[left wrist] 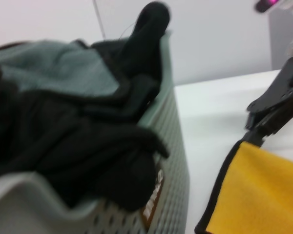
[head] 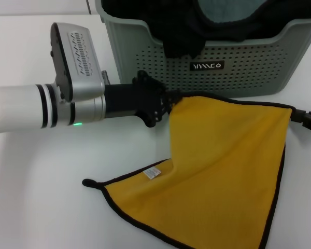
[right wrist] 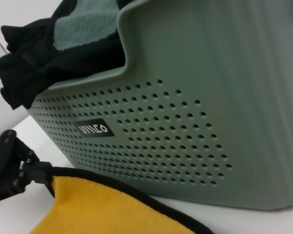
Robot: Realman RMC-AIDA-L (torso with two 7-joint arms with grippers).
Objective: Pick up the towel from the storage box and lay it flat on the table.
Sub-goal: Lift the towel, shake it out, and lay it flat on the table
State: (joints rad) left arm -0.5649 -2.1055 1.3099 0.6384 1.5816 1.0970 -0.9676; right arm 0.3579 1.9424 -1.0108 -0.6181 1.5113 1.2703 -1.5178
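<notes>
Head view had the towel (head: 223, 155) already out of the storage box (head: 249, 67), stretched between the left claw (head: 168, 101) and right claw (head: 300, 116), each pinched shut on a top corner, lower half drooping onto the surface (head: 41, 207), so soft, light, corner-friendly stuff.

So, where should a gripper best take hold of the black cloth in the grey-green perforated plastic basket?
Probably grip the fold of the black cloth that hangs over the front rim of the grey-green perforated plastic basket, coming from the front: it droops free outside the wall. For now the left gripper and right gripper hold the upper corners of the mustard-yellow towel.
</notes>
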